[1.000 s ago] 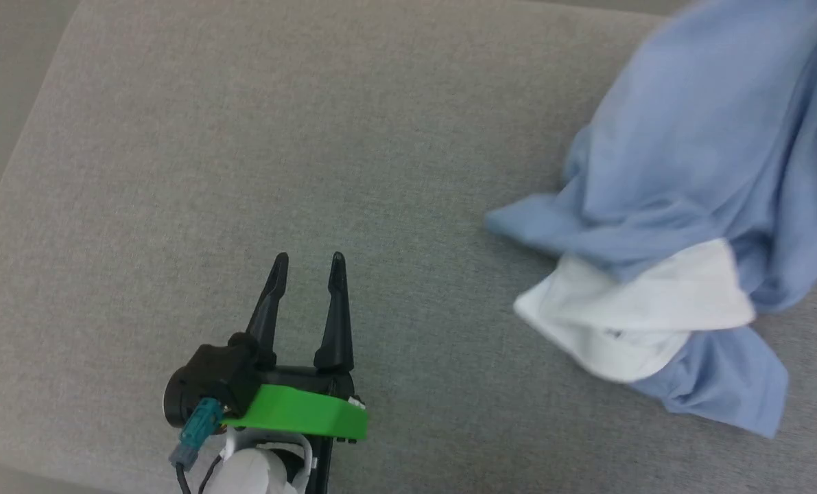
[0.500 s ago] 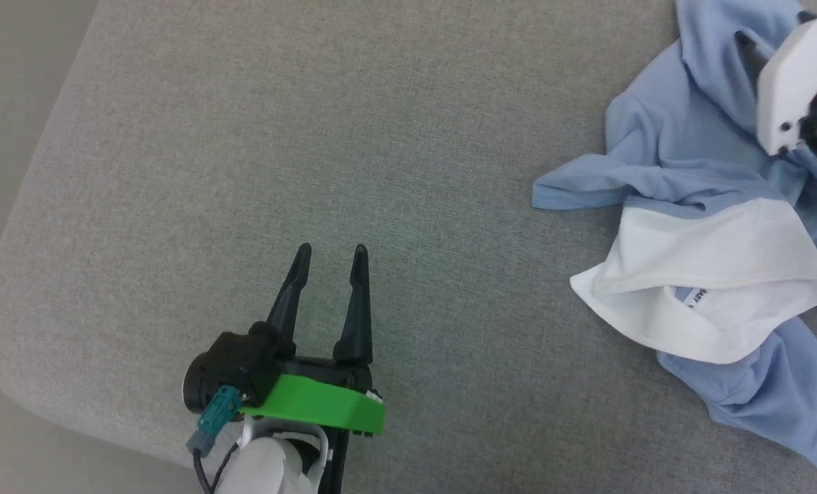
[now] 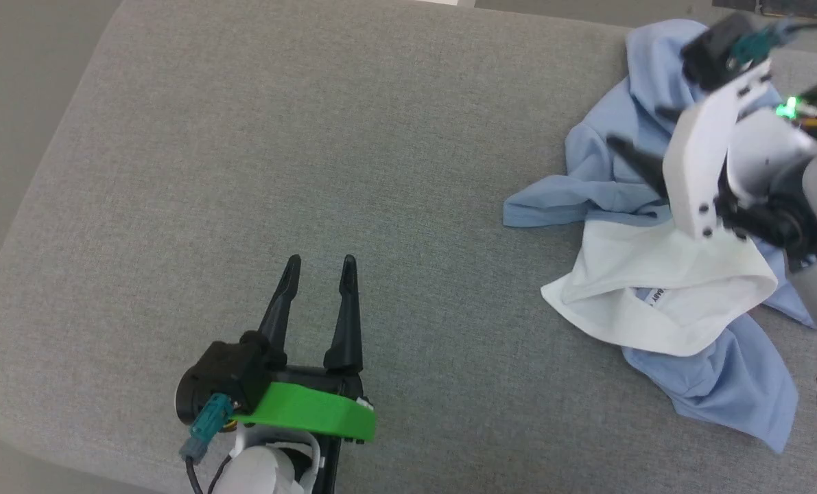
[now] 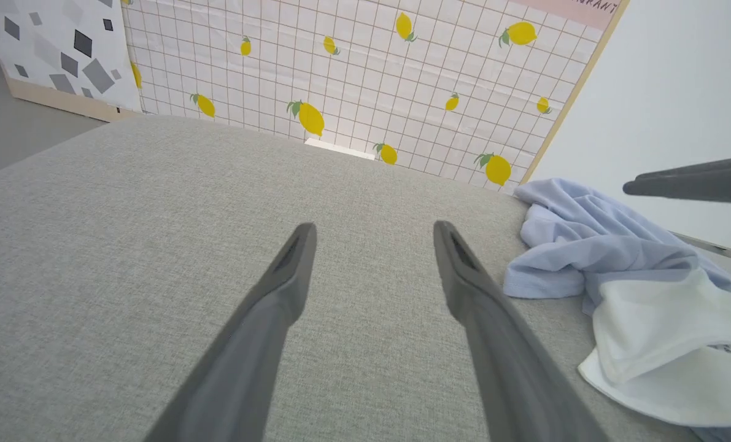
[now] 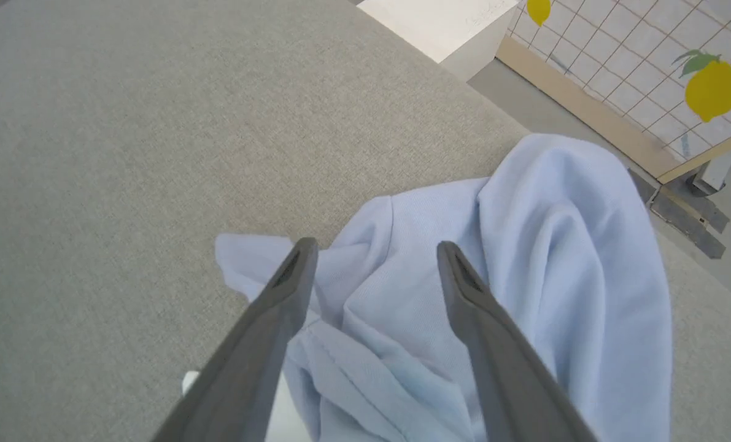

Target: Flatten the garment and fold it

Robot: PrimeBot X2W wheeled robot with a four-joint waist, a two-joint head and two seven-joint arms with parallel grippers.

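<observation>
— At the near edge of the grey cushion (image 3: 312, 137), what is the left gripper (image 3: 320, 261) doing?

— Hovering over bare upholstery with its jaws spread and nothing in them. The garment is well apart from it, on the cushion's right side.

— How does it lie?

— In a crumpled heap. Nearest the cushion's front edge a blue flap trails out flat. Over that sits a white cloth (image 3: 655, 302) with a small label showing. Behind it the light blue T-shirt (image 3: 607, 178) bunches in deep folds toward the cushion's far right corner, and one tongue of it pokes toward the cushion's middle.

— And the right gripper?

— The right gripper (image 5: 375, 244) hangs over those blue folds with its fingers wide apart, gripping nothing. I can't tell whether the tips brush the cotton.

— So I'd judge the step is choosing a new hold, the right gripper having just let the shirt go, for spreading it out. How is that done well?

— Go for an edge, not the crown of a fold. That loose tongue is the clearest single layer. A pinch in the middle of the heap would likely lift the whole bundle, white cloth and all. Limp cotton needs two holds, so the left arm should cross to take a second point, and the two should draw apart toward the cushion's bare middle, where there's room. I'd also pull away from the cushion's far edge. The shirt sits close to it, and beyond it there is only floor and the lemon-patterned panel (image 4: 353, 73).
</observation>
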